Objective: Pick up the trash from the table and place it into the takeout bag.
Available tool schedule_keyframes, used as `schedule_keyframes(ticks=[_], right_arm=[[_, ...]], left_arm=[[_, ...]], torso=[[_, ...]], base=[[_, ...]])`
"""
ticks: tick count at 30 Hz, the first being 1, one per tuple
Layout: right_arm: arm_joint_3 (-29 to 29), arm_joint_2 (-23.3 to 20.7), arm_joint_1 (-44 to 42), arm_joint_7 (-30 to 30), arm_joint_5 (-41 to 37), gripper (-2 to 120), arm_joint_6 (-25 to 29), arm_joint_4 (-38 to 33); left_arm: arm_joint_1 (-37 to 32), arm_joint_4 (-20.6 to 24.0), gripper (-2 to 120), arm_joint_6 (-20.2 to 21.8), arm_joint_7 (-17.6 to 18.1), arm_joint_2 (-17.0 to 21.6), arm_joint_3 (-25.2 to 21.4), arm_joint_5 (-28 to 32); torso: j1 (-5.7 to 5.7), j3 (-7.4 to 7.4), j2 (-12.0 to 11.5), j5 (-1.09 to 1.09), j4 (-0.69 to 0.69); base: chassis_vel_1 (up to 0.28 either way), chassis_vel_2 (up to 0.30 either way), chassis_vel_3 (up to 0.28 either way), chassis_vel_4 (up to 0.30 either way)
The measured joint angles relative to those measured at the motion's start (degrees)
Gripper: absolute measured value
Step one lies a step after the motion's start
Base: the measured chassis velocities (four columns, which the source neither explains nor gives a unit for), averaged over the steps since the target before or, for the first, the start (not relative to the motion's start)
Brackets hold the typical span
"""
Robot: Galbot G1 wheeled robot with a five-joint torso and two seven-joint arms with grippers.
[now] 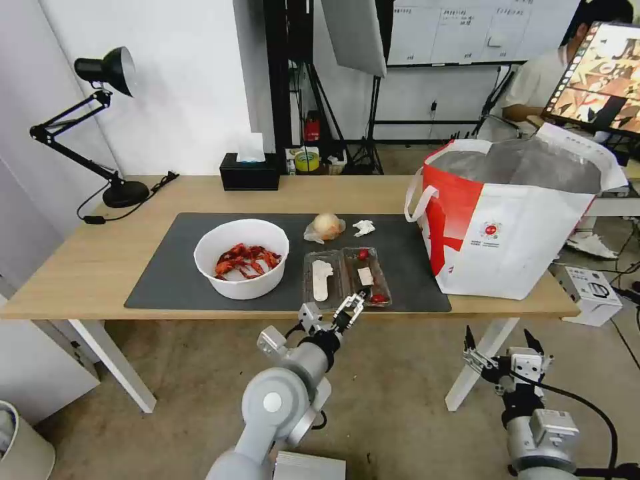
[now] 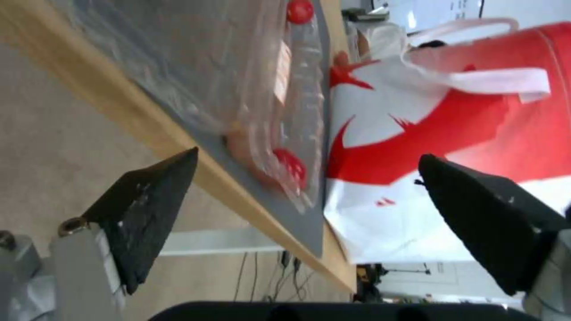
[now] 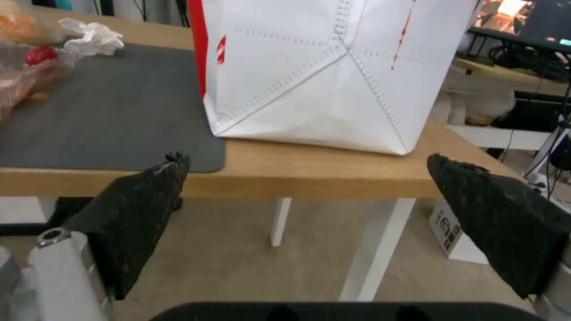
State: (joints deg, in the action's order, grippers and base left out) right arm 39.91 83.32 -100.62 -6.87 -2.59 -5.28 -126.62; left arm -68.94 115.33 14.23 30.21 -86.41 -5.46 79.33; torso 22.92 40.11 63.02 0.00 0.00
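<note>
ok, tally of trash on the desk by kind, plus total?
White round bowl of red crayfish shells: 1
Clear plastic clamshell tray with cherry tomatoes: 1
Crumpled white tissue: 1
Clear-wrapped yellowish ball: 1
Total: 4

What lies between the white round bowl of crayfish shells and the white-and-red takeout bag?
In the head view, the clear plastic clamshell tray with cherry tomatoes lies on the dark-grey mat between the white round bowl and the takeout bag.

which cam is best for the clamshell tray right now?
Head view: the whole clear clamshell tray shows on the dark mat, with the open left gripper at its near edge. Left wrist view gives a close, blurred look at its near corner. Right wrist view catches just an edge.
</note>
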Motion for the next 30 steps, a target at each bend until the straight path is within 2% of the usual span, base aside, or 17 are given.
schedule_keyframes(ticks=[11, 23, 30], right_arm=[[-0.2, -0.1, 0.2, 0.0, 0.0, 100, 0.4, 0.7], [-0.5, 0.3, 0.1, 0.0, 0.2, 100, 1.3, 1.4], [-0.7, 0.6, 0.0, 0.1, 0.9, 100, 1.6, 1.9]], left_arm=[[0.1, -0.8, 100, -0.4, -0.6, 0.3, -0.9, -1.3], [0.6, -0.2, 100, -1.3, -1.5, 2.8, -2.6, -1.8], [-0.2, 2.1, 100, -1.7, -2.1, 3.4, -3.2, -1.9]], torso=[[0.00, 0.00, 0.0, 0.00, 0.00], [0.00, 0.00, 0.0, -0.01, 0.00], [0.00, 0.00, 0.0, -0.01, 0.00]], base=[[0.000, 0.000, 0.000, 0.000], [0.000, 0.000, 0.000, 0.000], [0.000, 0.000, 0.000, 0.000]])
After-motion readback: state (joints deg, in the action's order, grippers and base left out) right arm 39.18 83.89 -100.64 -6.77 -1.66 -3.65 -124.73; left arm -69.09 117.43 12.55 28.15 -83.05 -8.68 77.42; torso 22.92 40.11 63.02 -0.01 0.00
